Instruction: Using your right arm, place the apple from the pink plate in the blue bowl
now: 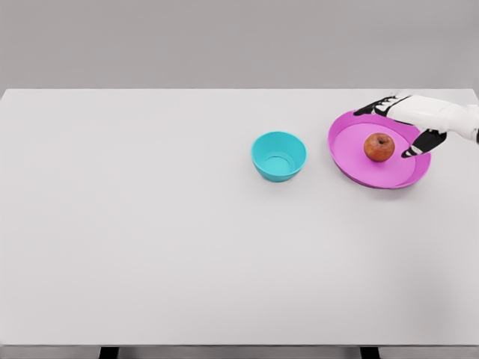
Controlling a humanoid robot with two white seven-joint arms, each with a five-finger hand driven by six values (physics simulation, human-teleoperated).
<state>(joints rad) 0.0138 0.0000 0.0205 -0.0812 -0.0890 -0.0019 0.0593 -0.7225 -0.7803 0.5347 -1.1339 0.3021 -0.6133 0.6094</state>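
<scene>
My right hand (408,123) reaches in from three o'clock, hovering over the far right rim of the pink plate (352,164), fingers spread and holding nothing. The apple (379,146) sits upright near the plate's middle, at nine o'clock from my thumb; they look just apart, though I cannot be sure. The blue bowl (278,155) stands on the white table (150,224), near the plate at nine o'clock.

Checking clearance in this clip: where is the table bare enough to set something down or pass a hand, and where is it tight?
Bare: the whole left half of the table, and the wide front strip below the blue bowl and pink plate. A narrow gap separates bowl and plate. Crowded: the far right corner, where the right hand hovers open over the plate beside the apple.
</scene>
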